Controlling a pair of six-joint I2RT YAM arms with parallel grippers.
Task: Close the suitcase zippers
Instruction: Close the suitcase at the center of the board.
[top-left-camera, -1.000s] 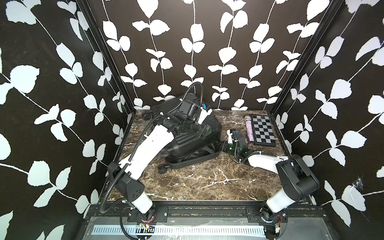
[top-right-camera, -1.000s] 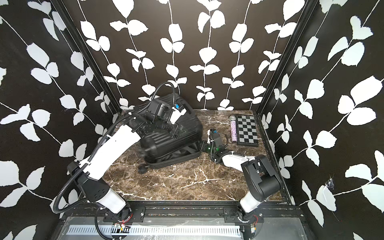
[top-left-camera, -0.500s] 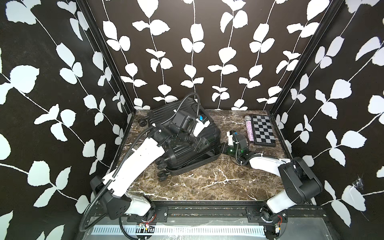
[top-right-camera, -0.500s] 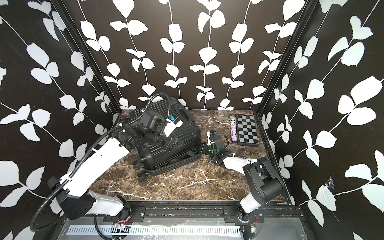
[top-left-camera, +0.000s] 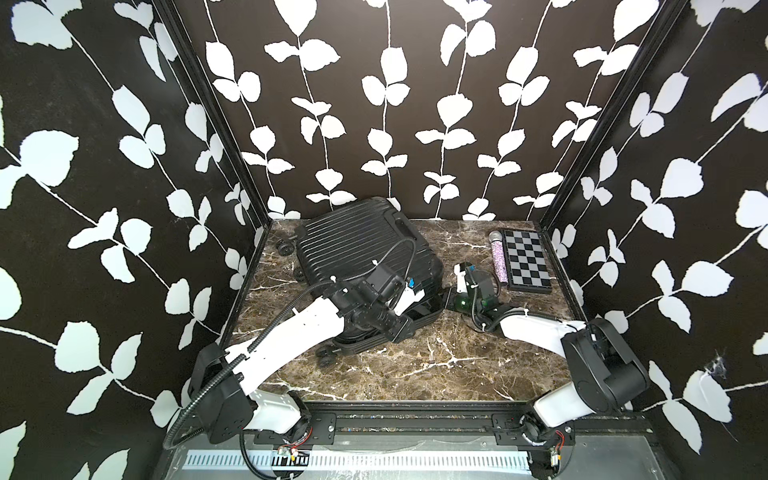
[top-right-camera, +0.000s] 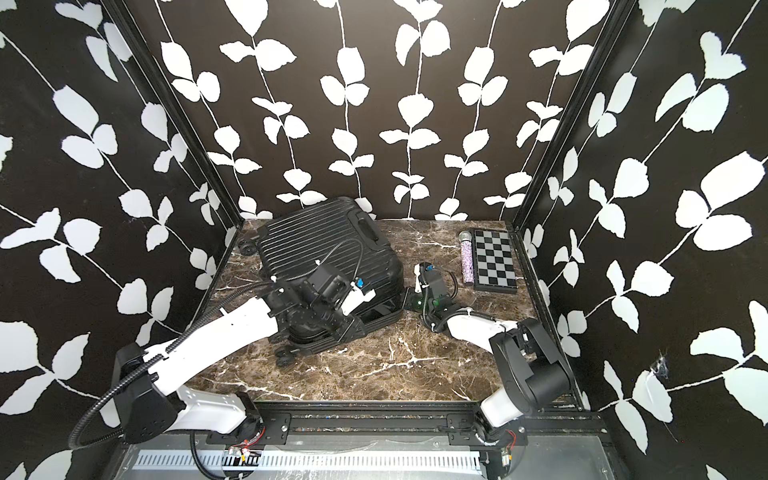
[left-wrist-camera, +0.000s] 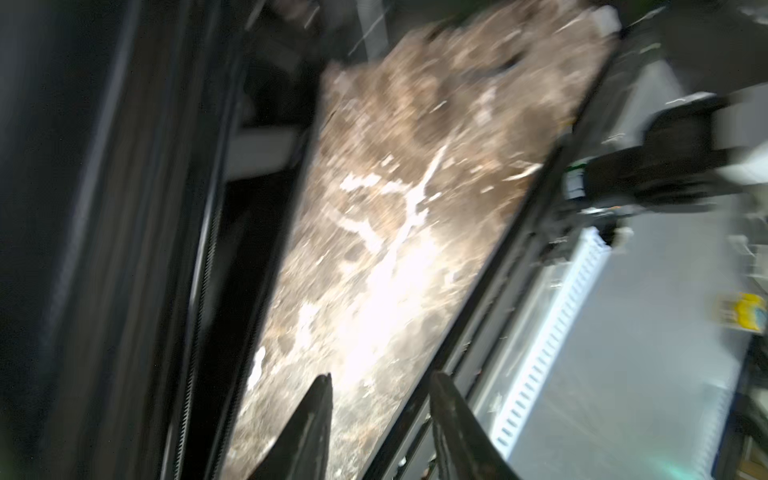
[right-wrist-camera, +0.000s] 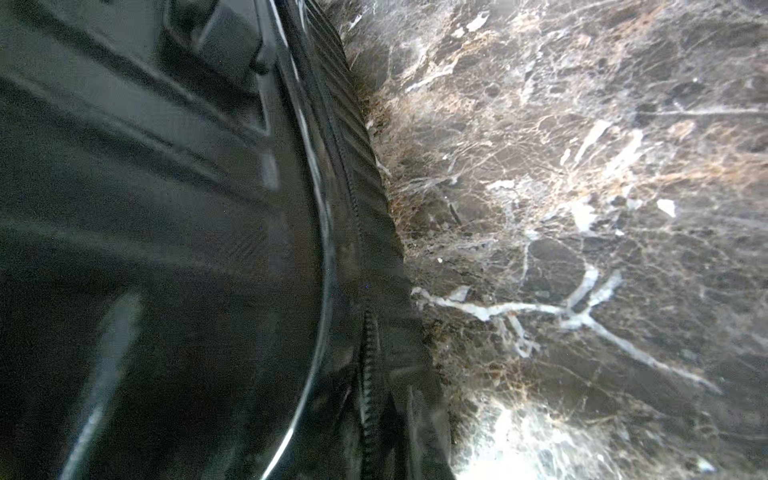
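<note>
Back-left on surface (top-left-camera: 415, 365), find suitcase (top-left-camera: 357, 245): expect stiff, slick ribs, likely light enough to slide when tugged. See left claw (left-wrist-camera: 380, 376) partly open, empty; cannot tell right claw (top-left-camera: 446, 300) state at suitcase corner. Pinch zipper (right-wrist-camera: 368, 353) at its pull, not made out.

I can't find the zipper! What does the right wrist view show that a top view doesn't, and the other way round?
Only the right wrist view: the zipper teeth up close. Only a top view: the left arm, the right arm, the checkered box, the microphone, the leafy walls. Both: the suitcase and the marble table.
</note>
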